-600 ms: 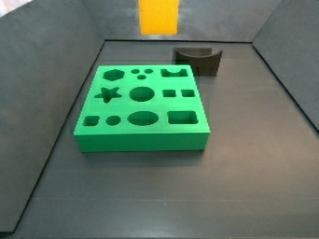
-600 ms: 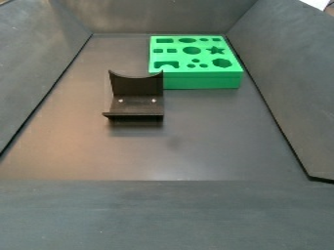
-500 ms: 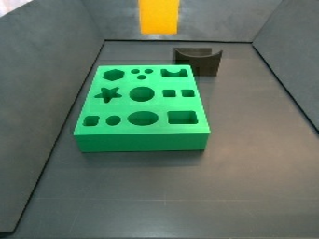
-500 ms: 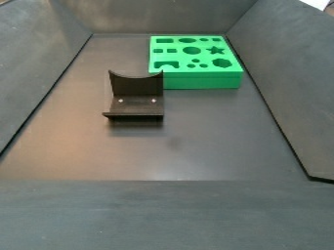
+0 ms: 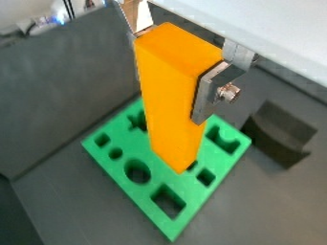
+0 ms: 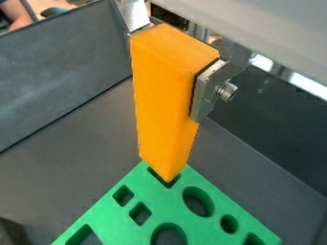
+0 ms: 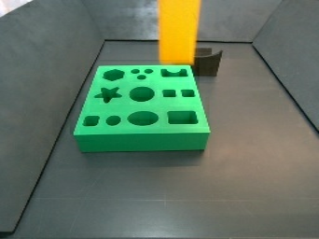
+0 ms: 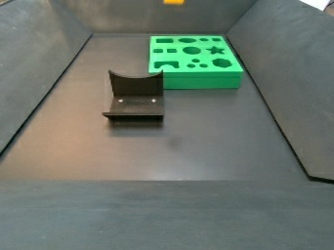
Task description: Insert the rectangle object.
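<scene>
The rectangle object (image 5: 173, 91) is a tall, smooth orange-yellow block. My gripper (image 5: 173, 57) is shut on its upper part, with a silver finger (image 5: 215, 91) pressed on its side; the same shows in the other wrist view, with the block (image 6: 163, 105) in the gripper (image 6: 173, 53). The block hangs upright above the green board (image 5: 205, 206). In a side view the block (image 7: 178, 33) hangs over the board's (image 7: 144, 135) far edge. Only its tip (image 8: 173, 2) shows above the board (image 8: 196, 78) in the other side view. The gripper is out of both side views.
The board has several cut-out holes, among them a rectangular one (image 7: 184, 118) and a star (image 7: 108, 93). A dark grey fixture with a curved top (image 8: 133, 96) stands on the floor beside the board, partly behind the block (image 7: 210, 62). Dark sloping walls ring the floor.
The orange block has come down and shifted slightly right in the side view; its lower end now hangs just above the board's far edge. The board and the fixture have not moved.
</scene>
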{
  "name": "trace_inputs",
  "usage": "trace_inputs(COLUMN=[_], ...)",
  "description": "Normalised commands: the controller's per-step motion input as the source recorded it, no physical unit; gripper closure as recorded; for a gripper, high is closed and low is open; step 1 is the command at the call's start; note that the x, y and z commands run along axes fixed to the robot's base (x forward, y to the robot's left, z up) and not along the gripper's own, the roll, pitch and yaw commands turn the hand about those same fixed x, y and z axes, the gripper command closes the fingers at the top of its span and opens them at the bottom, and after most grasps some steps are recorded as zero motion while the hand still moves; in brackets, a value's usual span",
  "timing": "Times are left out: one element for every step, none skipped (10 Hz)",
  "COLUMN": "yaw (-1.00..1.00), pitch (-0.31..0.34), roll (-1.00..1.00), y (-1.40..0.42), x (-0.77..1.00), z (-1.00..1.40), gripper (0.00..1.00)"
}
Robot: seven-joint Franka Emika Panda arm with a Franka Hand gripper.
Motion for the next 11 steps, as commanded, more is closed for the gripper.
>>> trace_inputs(yaw=[0.36, 0.2, 0.12, 0.09, 0.1, 0.12, 0.0, -0.17, -0.19, -0.13, -0.02], pitch=[0.0, 0.0, -0.04, -0.063, 0.0, 0.0, 0.024, 0.02, 0.07, 0.09, 0.076], roll=[0.0, 0.06, 0.0, -0.03, -0.01, 0.01, 0.05, 0.06, 0.05, 0.09, 0.08], y=[-0.06, -0.21, -0.12, -0.09, -0.07, -0.13, -0.13, -0.04, -0.01, 0.0, -0.04], x=[0.57, 0.23, 0.0, 0.0, 0.11, 0.13, 0.27, 0.06, 0.15, 0.0, -0.07], z=[-0.84, -0.76, -0.48, -0.29, -0.41, -0.54, -0.5, -0.35, -0.41, -0.37, -0.33], gripper=[1.0, 1.0, 1.0, 1.0, 1.0, 1.0, 1.0, 1.0, 1.0, 1.0, 1.0])
